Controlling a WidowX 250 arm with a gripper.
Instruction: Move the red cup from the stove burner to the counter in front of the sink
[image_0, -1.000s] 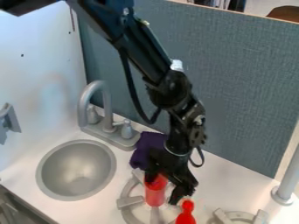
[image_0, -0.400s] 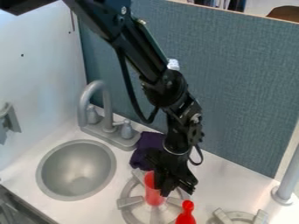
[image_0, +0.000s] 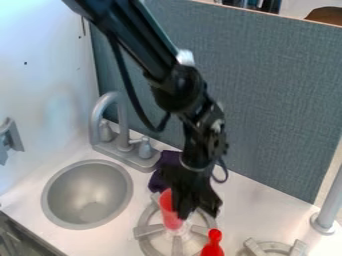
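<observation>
The claw (image_0: 182, 216) can be seen clamped on the side of a red cup (image_0: 167, 206), which is held a bit tilted over the left burner (image_0: 148, 230). A purple cloth (image_0: 157, 183) is bunched up behind (partly hidden by the arm, tbh), and a red knobbed thing (image_0: 212, 248) is seen at the burner's near right. The round sink (image_0: 87, 195) is set off to the left.

Open counter (image_0: 257, 207) right of the gripper (image_0: 184, 212) (red bottle (image_0: 212, 245) standing nearer).
</observation>
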